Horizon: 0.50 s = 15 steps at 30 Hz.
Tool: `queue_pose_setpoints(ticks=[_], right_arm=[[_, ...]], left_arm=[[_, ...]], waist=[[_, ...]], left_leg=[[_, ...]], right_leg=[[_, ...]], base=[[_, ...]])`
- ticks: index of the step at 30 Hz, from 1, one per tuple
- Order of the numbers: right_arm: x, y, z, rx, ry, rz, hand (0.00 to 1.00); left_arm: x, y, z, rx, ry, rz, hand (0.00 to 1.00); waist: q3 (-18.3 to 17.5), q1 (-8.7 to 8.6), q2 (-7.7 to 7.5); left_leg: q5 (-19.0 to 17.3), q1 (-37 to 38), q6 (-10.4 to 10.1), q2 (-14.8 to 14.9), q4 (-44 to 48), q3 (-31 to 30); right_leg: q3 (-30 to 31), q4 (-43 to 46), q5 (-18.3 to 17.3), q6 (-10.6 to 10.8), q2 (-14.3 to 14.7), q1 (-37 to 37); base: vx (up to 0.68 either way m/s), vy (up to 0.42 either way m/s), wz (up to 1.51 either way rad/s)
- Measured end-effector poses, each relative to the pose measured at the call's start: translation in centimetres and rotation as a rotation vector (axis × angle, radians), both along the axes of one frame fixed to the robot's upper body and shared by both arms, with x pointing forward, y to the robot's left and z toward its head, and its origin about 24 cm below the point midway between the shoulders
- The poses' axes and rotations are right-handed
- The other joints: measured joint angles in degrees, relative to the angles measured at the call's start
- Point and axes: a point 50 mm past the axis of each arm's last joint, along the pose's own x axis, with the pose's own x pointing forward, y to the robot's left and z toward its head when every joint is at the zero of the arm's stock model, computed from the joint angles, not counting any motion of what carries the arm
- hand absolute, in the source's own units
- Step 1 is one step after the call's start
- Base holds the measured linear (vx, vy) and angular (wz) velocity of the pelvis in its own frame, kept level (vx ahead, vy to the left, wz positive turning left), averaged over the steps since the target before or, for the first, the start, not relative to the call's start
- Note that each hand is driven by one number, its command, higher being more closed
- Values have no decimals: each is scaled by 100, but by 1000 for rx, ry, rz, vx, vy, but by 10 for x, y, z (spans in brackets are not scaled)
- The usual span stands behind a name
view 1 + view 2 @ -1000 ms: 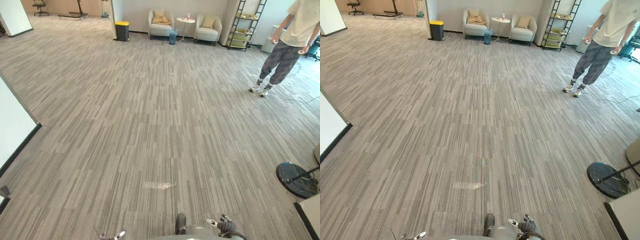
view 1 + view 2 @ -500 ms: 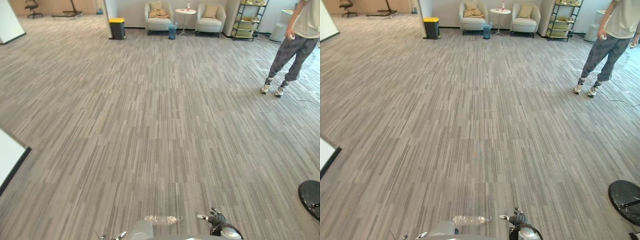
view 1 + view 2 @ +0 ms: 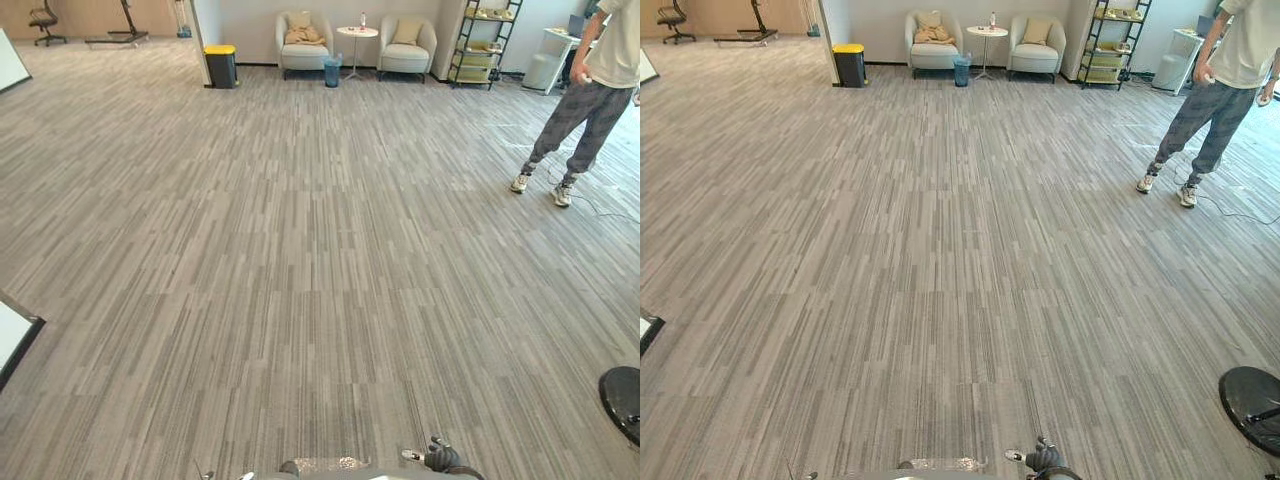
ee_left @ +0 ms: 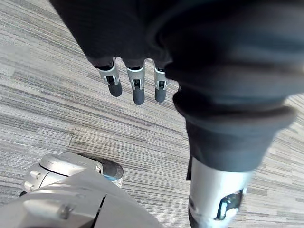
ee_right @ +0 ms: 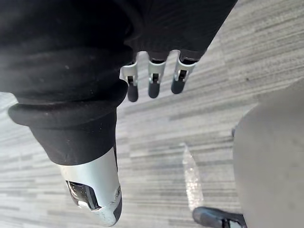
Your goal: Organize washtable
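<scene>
- Carpet floor (image 3: pixel 300 250): grey, striped, runs across the whole rm in front of me.
- White slab (image 3: pixel 10 335) w/ black edge, far left border, lying low nr the floor; can't tell what it is.
- Office chair (image 3: pixel 43 18) in the far left corner, well apart from everything else.
- Black bin (image 3: pixel 220 65) w/ yellow lid, at the back by a wall corner.
- My left hand (image 4: pixel 137 89): hangs over the carpet, fingers straight & relaxed, thumb apart, nothing in it, touching nothing.
- Left armchair (image 3: pixel 300 48), pale, w/ a tan cushion on the seat, against the back wall.
- Shiny patch (image 3: pixel 330 463) on the carpet, close in front of me, btwn my two hands.
- Small blue bin (image 3: pixel 333 72), just beside the round side table (image 3: pixel 352 33); table stands btwn the two armchairs, a small bottle on it.
- Right armchair (image 3: pixel 405 48), pale, w/ a cushion too.
- My right hand (image 5: pixel 153 83): hangs loose, fingers straight, thumb apart, empty, above bare carpet.
- Shelf rack (image 3: pixel 478 45), dark frame, leaning shape, at the back right.
- Person (image 3: pixel 590 95) standing far right, pale top, grey trousers, light shoes, sth small & white in one hand.
- Black round base (image 3: pixel 625 400) on the floor at the right edge, nr me.
</scene>
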Motion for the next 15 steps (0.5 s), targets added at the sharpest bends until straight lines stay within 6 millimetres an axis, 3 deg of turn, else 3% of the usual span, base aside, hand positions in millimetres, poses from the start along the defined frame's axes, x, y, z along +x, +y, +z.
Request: queue_pose_setpoints(ticks=[1, 3, 4, 5, 8, 15], right_arm=[[0, 0, 0, 0, 0, 0, 0], [0, 2, 0, 7, -1, -2, 0], [1, 0, 0, 8, -7, -24, 0], [4, -3, 1, -1, -16, -20, 0], [5, -5, 2, -9, -19, -17, 0], [6, 3, 1, 10, -16, -8, 0]], left_arm=[[1, -1, 0, -2, -4, -11, 0], [7, 4, 1, 10, -12, -42, 0], [6, 1, 0, 1, -5, -41, 0], [4, -1, 0, -3, -1, -43, 0], [6, -2, 0, -5, 0, -82, 0], [7, 5, 1, 17, 2, -118, 0]], waist=[[-1, 1, -17], [23, 1, -169], [18, -44, -201], [20, -149, -122], [21, -166, -72], [57, -146, -337]], left_leg=[[2, -19, 4, -40, 0, -7], [71, -135, 6, -272, -3, -15], [112, -147, -9, -272, -5, -62], [151, -160, 4, -276, -6, -165], [154, -208, 6, -262, -5, -238], [201, -221, 52, -454, -3, -256]], right_leg=[[-2, -26, -55, 52, -28, -2], [-76, -211, -494, 155, -271, -34], [-148, -191, -504, 166, -272, -38], [-186, -169, -540, 178, -259, -56], [-222, -175, -556, 231, -228, -52], [-152, -291, -465, 357, -346, 17]], base=[[-118, -61, -7], [-156, -70, -9], [-153, -45, 9], [-139, -34, 20], [-91, -26, 16], [36, -9, 1]])
